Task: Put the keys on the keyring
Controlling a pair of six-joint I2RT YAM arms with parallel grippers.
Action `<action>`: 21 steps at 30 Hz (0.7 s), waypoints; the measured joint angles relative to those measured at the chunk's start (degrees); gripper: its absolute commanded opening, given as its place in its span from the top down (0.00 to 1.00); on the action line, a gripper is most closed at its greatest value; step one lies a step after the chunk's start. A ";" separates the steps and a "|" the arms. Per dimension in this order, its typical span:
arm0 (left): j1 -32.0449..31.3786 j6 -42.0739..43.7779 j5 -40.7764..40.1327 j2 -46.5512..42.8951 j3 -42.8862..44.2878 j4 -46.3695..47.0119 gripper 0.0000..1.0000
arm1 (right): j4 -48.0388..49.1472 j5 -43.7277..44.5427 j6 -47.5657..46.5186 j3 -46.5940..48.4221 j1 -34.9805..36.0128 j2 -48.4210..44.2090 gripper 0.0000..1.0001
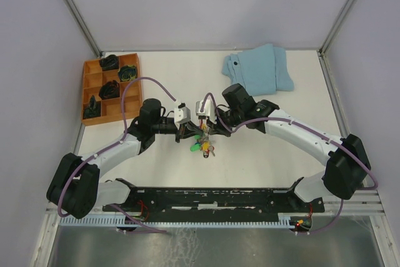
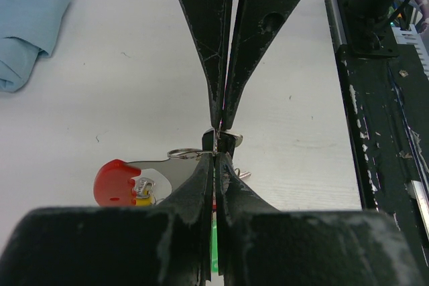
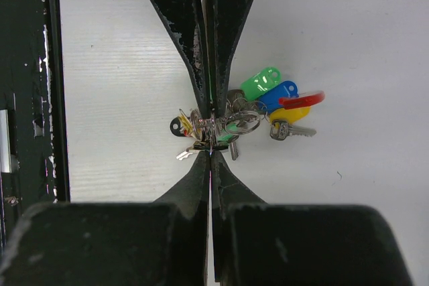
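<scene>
Presently clenched tip to tip on the keys [image 3: 249,108] with left gripper [image 2: 214,157] and right gripper [image 3: 211,154]; noted keyring [image 3: 301,100] crosswise, equally near both.

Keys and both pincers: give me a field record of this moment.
left pincer: shut, pinching metal in the bunch of keys
right pincer: shut on the same bunch, tip to tip with the left
keys: green, blue and yellow heads, gathered beside the meeting pincer tips
keyring: red and grey, in the bunch; whether keys are threaded on it cannot be told
tray: orange, far left, dark lumps in its compartments
cloth: light blue, folded, far right
</scene>
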 measured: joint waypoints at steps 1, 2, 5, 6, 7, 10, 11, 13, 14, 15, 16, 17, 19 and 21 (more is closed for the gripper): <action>0.00 0.00 0.04 0.00 0.00 -0.02 0.97 | 0.00 0.00 0.00 0.02 0.00 0.00 0.99; 0.00 0.00 0.04 0.00 0.00 -0.02 0.97 | -0.02 0.02 0.00 0.07 0.00 0.02 0.99; 0.00 0.02 0.04 0.00 0.02 -0.02 0.97 | -0.17 0.04 -0.04 0.26 0.00 0.09 0.99; 0.00 0.02 0.04 0.00 0.02 -0.02 0.97 | -0.22 0.04 -0.04 0.28 0.00 0.11 0.99; 0.00 0.02 0.04 0.02 0.02 -0.02 0.97 | -0.42 0.11 -0.04 0.28 0.00 0.11 0.99; 0.00 0.02 0.02 0.00 0.02 -0.02 0.97 | -1.20 0.52 -0.11 0.31 0.00 0.11 0.99; 0.00 0.02 0.02 0.00 0.02 -0.02 0.97 | -1.40 0.63 -0.17 0.33 0.00 0.11 0.99; 0.00 0.02 0.02 0.00 0.02 -0.04 0.97 | -1.62 0.85 -0.31 0.35 0.00 0.11 0.99; 0.00 0.02 0.02 0.00 0.02 -0.04 0.97 | -1.75 1.09 -0.35 0.35 0.00 0.11 0.99; 0.00 0.02 0.02 0.00 0.02 -0.04 0.97 | -1.79 1.22 -0.37 0.37 0.00 0.11 0.99; 0.00 0.02 0.02 0.00 0.02 -0.04 0.97 | -1.81 1.40 -0.42 0.37 0.00 0.11 0.99; 0.00 0.02 0.02 0.00 0.02 -0.04 0.97 | -1.81 1.49 -0.46 0.37 0.00 0.11 0.99; 0.00 0.02 0.04 0.00 0.02 -0.04 0.97 | -1.79 1.51 -0.46 0.37 0.00 0.11 0.99; 0.00 0.02 0.09 0.02 0.02 -0.04 0.97 | -1.75 1.36 -0.46 0.37 0.00 0.11 0.99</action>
